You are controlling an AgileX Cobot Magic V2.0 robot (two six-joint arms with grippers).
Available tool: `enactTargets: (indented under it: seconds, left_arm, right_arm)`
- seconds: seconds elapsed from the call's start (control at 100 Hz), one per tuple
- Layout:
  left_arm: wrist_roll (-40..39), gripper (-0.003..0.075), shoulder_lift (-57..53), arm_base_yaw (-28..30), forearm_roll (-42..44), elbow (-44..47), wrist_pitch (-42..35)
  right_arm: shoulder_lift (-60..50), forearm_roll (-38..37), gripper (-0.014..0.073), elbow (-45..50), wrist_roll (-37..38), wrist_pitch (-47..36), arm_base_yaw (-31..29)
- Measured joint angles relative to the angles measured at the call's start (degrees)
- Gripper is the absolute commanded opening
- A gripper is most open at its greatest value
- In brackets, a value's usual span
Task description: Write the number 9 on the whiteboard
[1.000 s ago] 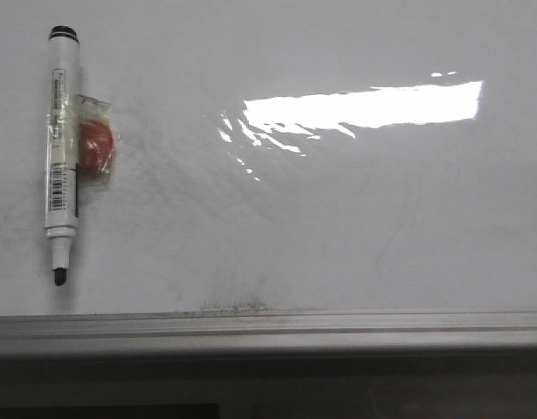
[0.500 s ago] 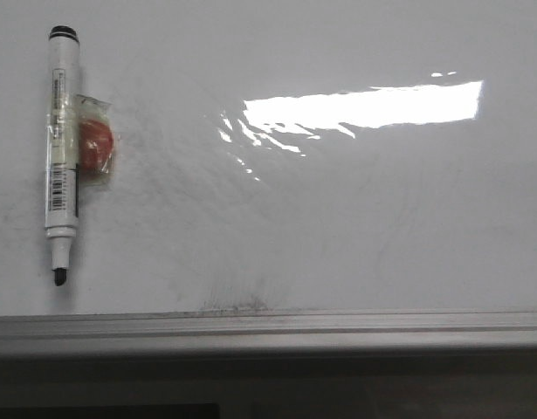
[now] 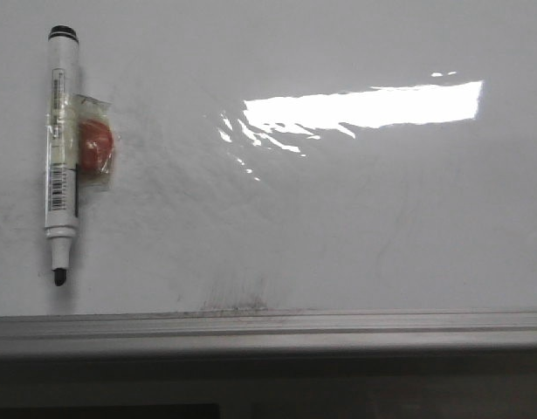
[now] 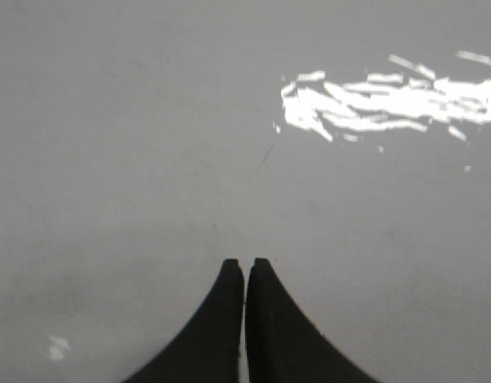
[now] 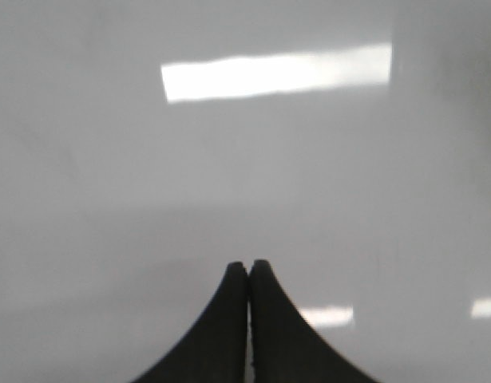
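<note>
- The left pincer (image 4: 245,263) has its two black fingers (image 4: 221,319) pressed together, with only a hair-thin line between them. It holds nothing.
- The right pincer (image 5: 249,265) is the same: tips together, nothing between them.
- Both pincers hang over bare white whiteboard (image 3: 338,227). I cannot tell if the tips touch it.
- The whiteboard is the surface here. It is shiny, with faint grey smears and a darker rubbed patch (image 3: 237,301) near its 6 o'clock edge, right by the grey metal rail (image 3: 338,325).
- No black number 9 shows on the board in any view.
- A marker (image 3: 62,153) lies at about 9 o'clock in the front view. Its long side runs from 12 to 6 o'clock. The black writing tip (image 3: 59,277) points to 6 o'clock, toward the rail, and has no cap on it.
- A small red thing in a clear wrapper (image 3: 95,147) lies touching the marker's side, at its 3 o'clock.
- Only the front view shows the marker, the red thing and the rail. It shows no pincer.
- The wrist views show the pincers and bright light patches (image 5: 277,72) on the board, but not the marker.
</note>
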Motion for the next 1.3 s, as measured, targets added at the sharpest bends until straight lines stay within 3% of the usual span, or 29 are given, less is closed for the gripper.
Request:
enactTargets:
  seconds: [0.23, 0.6, 0.84, 1.07, 1.2, 1.3]
  left_arm:
    - [0.0, -0.002, 0.0, 0.0, 0.0, 0.0, -3.35]
    - [0.0, -0.0021, 0.0, 0.0, -1.04, 0.0, -4.89]
    - [0.0, -0.0021, 0.0, 0.0, -3.6, -0.16, -4.39]
    - [0.0, -0.002, 4.77, 0.0, -3.63, -7.55, 7.74]
    - [0.0, -0.002, 9.88, 0.0, -3.53, -11.08, 9.94]
    - [0.0, 0.0043, 12.53, 0.0, -3.53, -12.16, 9.7]
  right_arm:
    - [0.0, 0.0, -0.0063, 0.0, 0.0, -12.26, 0.0]
    - [0.0, 0.0, -0.0063, 0.0, 0.0, -13.4, 0.0]
    - [0.0, 0.36, -0.0063, -1.07, 3.07, -1.33, 0.0]
    - [3.76, 3.13, -0.0062, -10.4, 3.3, 9.13, 0.0]
    - [10.61, 4.83, -0.0063, -15.03, 3.29, 14.61, 0.0]
    - [14.07, 5.57, -0.0063, -15.96, 3.29, 15.42, 0.0]
